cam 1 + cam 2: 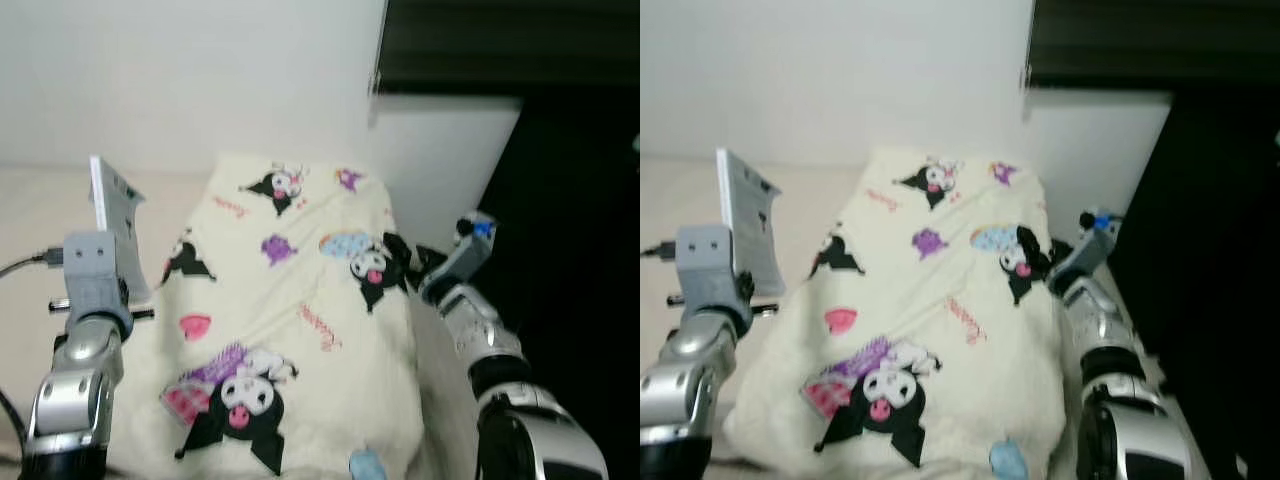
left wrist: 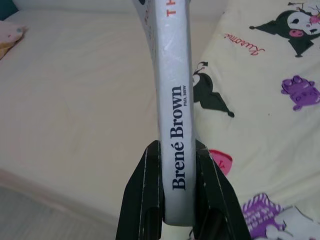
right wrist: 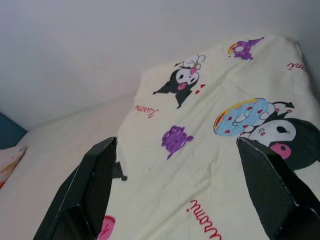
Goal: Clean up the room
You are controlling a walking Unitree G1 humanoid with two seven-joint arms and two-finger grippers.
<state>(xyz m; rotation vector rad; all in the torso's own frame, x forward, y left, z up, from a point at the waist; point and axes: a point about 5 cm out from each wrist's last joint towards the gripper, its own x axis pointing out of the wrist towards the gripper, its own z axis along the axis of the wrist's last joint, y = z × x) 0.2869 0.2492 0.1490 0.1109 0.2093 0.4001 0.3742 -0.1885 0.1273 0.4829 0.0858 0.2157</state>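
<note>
left pincer [image 2: 178, 165]: clamped on the lower end of a book's spine, one black finger pressed to each cover.
book [image 2: 174, 95]: a white paperback held upright, spine facing the wrist camera, with dark lettering running along it and red letters at the far end; the block bends a little to one side above the grip.
book from the head: it [image 1: 115, 220] stands on edge above the left wrist, raised over the left part of the bed, beside the blanket and not touching it.
left arm [image 1: 80, 370]: silver, rising from the lower left corner, with a cable trailing off its wrist block.
right pincer [image 3: 185, 185]: fingers spread wide apart with nothing between them, pointing out over the blanket.
right arm [image 1: 480, 330]: silver, reaching in from the lower right along the bed's right edge, its wrist just beside the blanket's edge.
blanket [image 1: 300, 320]: cream, printed with black-and-white cartoon figures, purple shapes, pink hearts and red script; it lies in a thick folded heap on the bed.
bed [image 1: 30, 230]: a pale cream sheet, bare to the left of the blanket.
wall [image 1: 190, 70]: plain white behind the bed.
right side: a dark area [image 1: 580, 250] next to a white panel.
</note>
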